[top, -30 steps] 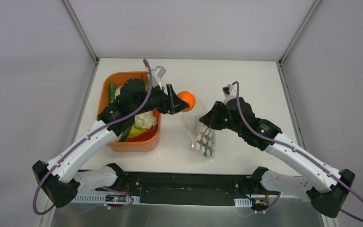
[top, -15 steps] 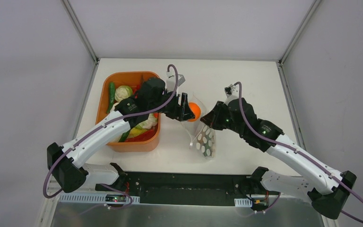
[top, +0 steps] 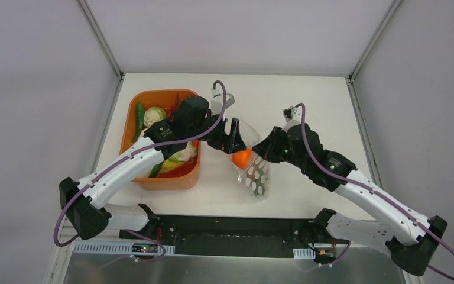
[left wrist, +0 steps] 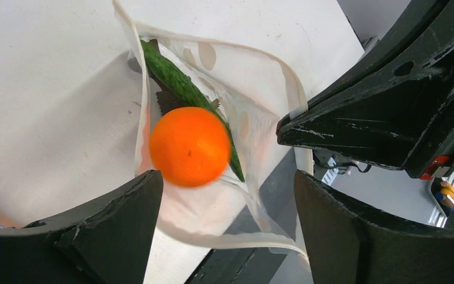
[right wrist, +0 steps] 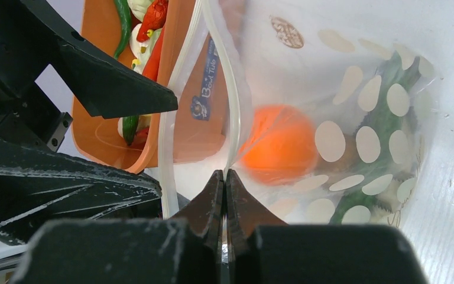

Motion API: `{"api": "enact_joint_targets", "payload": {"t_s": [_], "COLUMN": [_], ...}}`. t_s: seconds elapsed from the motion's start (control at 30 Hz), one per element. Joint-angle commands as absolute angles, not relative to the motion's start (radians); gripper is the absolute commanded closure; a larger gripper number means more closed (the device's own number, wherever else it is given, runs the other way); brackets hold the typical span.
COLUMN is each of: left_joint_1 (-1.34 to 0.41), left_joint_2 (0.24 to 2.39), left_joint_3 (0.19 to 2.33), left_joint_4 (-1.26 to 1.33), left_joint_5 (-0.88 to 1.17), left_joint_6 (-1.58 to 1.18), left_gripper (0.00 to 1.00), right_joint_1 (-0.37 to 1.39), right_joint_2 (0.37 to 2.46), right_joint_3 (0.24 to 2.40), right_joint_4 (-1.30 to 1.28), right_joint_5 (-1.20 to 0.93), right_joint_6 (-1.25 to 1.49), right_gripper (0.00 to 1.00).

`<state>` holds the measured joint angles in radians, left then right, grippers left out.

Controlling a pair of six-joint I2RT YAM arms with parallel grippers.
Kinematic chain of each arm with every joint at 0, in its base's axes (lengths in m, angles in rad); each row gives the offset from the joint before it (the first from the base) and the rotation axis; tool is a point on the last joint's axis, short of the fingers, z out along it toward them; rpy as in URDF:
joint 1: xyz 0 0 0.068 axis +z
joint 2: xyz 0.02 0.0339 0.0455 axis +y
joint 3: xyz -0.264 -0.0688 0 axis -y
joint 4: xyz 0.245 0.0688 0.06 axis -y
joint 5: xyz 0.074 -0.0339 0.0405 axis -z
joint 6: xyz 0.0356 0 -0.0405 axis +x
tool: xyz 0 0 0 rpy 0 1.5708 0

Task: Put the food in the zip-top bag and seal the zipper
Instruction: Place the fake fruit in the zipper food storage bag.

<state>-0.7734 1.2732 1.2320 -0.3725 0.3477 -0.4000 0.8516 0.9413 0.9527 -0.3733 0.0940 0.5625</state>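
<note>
The left pincer (top: pixel 235 139) hangs over the gaping mouth of the zip-top bag (top: pixel 256 177) with its two fingers spread wide and nothing held between them. In the left wrist view the orange ball (left wrist: pixel 190 146) lies between those fingers but touches neither, already inside the bag's rim and slightly blurred at its lower edge. Beside and partly under it, a green toy cucumber (left wrist: pixel 171 74) lies slantwise deeper in the bag. The right pincer (top: pixel 255 152) is closed tight on one lip of the bag's mouth. Its wrist view shows the finger tips pressed together on the clear strip of the zipper (right wrist: pixel 164 154), which is unsealed, its two lips pulled well apart. Through the dotted wall in that same view the ball shows as an orange blur near the mouth, with the green piece farther in toward the bottom. The bag's lower end rests on the white bench (top: pixel 313 100) while its mouth is held raised and tilted toward the left arm. Just left of the bag stands the orange tub (top: pixel 171 182), holding more toy food: a pale green cabbage (top: pixel 155 115), another cucumber along its left wall, and red, yellow and whitish pieces mostly hidden under the left arm.
</note>
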Motion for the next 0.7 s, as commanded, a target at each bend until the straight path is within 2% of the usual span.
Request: {"api": "enact_joint_targets", "payload": {"t_s": [0.0,0.17,0.27,0.53,0.67], "left_joint_1": [-0.785,-0.785,-0.785,-0.747,-0.609], "left_joint_2": [1.251,1.210,1.166,1.014,0.969], "left_joint_3": [1.271,1.271,1.257,1.187,1.159], "left_joint_4": [-0.365,-0.368,-0.391,-0.527,-0.594], "left_joint_5": [0.349,0.334,0.255,-0.275,-0.335], "left_joint_6": [-0.376,-0.370,-0.348,-0.320,-0.341], "left_gripper": [0.17,0.13,0.12,0.02,0.02], "right_joint_1": [0.855,0.855,0.855,0.856,0.855], "right_joint_2": [0.917,0.915,0.912,0.909,0.915], "right_joint_3": [0.953,0.953,0.950,0.944,0.947], "right_joint_4": [-0.333,-0.333,-0.333,-0.330,-0.329], "right_joint_5": [0.108,0.110,0.109,0.108,0.101], "right_joint_6": [0.571,0.571,0.569,0.566,0.565], "right_gripper": [0.98,0.98,0.98,0.98,0.98]}}
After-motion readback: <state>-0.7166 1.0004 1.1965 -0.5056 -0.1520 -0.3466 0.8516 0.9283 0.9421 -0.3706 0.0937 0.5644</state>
